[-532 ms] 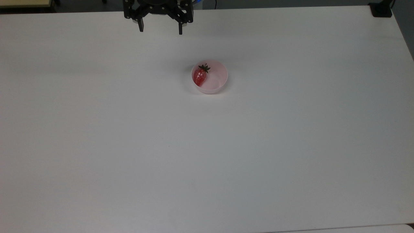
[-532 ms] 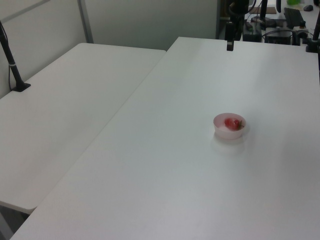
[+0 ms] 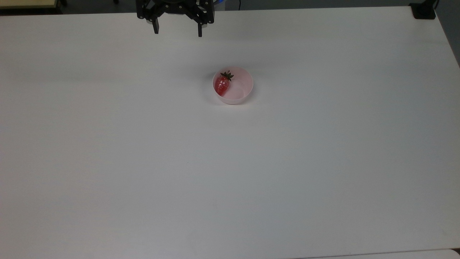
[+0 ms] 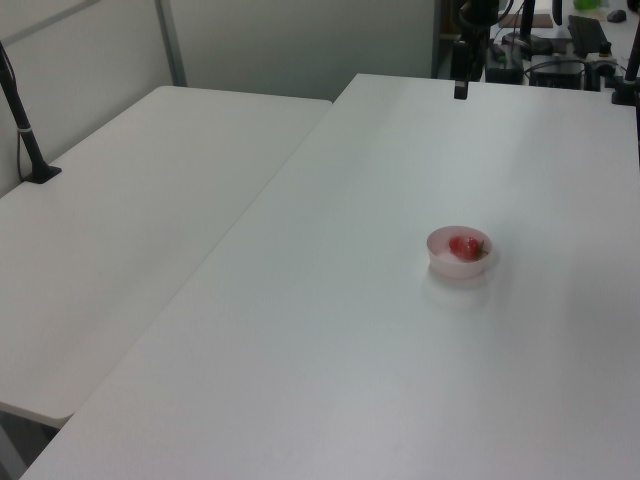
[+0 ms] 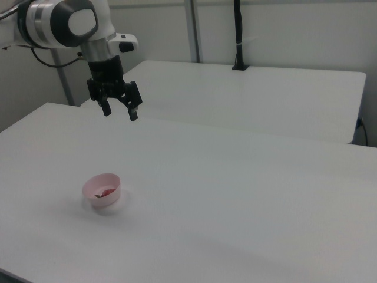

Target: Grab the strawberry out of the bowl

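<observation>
A small pale pink bowl (image 3: 237,94) sits on the white table, also seen in the left view (image 4: 446,262) and the right view (image 5: 94,186). A glossy red strawberry (image 3: 222,85) with a green cap lies inside it against the top view's left wall; it shows as a red patch (image 4: 464,246) in the left view and a sliver (image 5: 107,192) in the right view. My black gripper (image 3: 178,32) hangs open and empty near the table's far edge, well above and away from the bowl (image 5: 119,113). In the left view one finger (image 4: 460,82) hangs at the top.
A second white table (image 4: 130,230) stands beside this one, with a black pole base (image 4: 40,172) on it. A black object (image 3: 423,10) sits at the top view's upper right corner. Cables and equipment (image 4: 560,60) lie behind the arm.
The gripper has stayed in place. Bowl and strawberry have stayed put.
</observation>
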Tool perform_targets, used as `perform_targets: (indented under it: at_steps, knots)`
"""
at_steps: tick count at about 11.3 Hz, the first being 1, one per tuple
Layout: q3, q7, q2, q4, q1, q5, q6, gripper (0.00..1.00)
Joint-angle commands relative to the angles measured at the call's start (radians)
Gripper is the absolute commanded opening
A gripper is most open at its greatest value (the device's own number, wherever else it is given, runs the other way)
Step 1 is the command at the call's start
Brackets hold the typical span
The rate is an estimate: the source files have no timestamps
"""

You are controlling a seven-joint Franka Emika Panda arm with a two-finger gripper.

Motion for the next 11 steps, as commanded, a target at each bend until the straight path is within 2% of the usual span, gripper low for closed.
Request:
perform_targets:
  at_steps: [1,3,6,9,11]
  knots:
    - [-0.01,-0.018,-0.019,-0.005,0.004,0.006,-0.01,1.0]
    - [-0.008,-0.02,-0.017,-0.009,0.008,0.006,-0.01,1.0]
    - [-0.002,-0.015,0.001,-0.061,0.063,0.008,-0.01,1.0]
    - [0.0,-0.009,0.076,-0.107,0.131,0.008,0.0,1.0]
    - [0.0,0.014,0.116,-0.155,0.181,0.008,0.061,1.0]
